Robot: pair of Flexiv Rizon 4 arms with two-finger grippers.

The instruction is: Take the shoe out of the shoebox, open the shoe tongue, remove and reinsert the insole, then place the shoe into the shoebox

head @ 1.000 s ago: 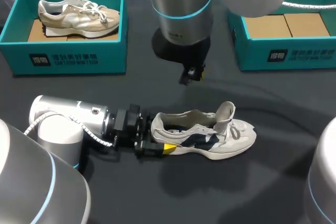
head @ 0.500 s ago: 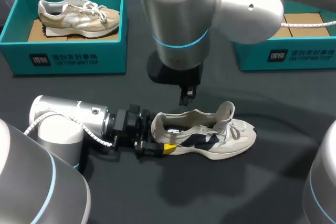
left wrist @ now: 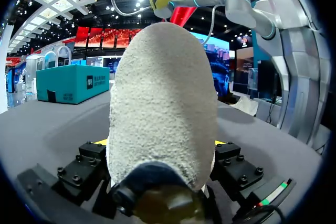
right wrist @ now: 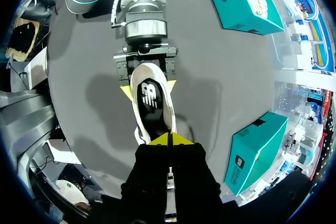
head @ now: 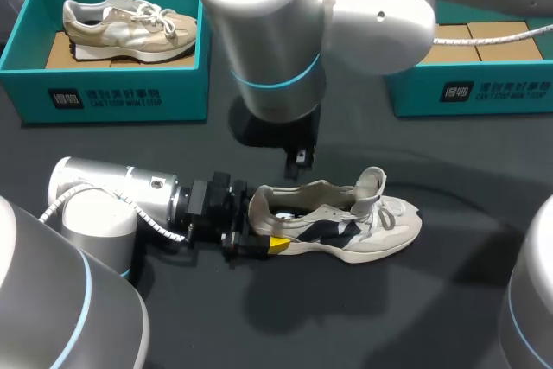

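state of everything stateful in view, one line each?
shoe, upright on table, heel clamped
tongue, pulled up
insole, in shoe
left gripper, jaws shut on shoe
right gripper, jaws shut, empty, over shoe
left box, open, holds beige shoe
right box, open, no shoe seen

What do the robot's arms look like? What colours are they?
Both are fat, round, silver-grey tubes with thin light-blue rings at the joints. The left arm has a white braided cable running along it, and so does the right arm. Each ends in a black, blocky tool with two bright yellow tips: the left tool and the right tool.
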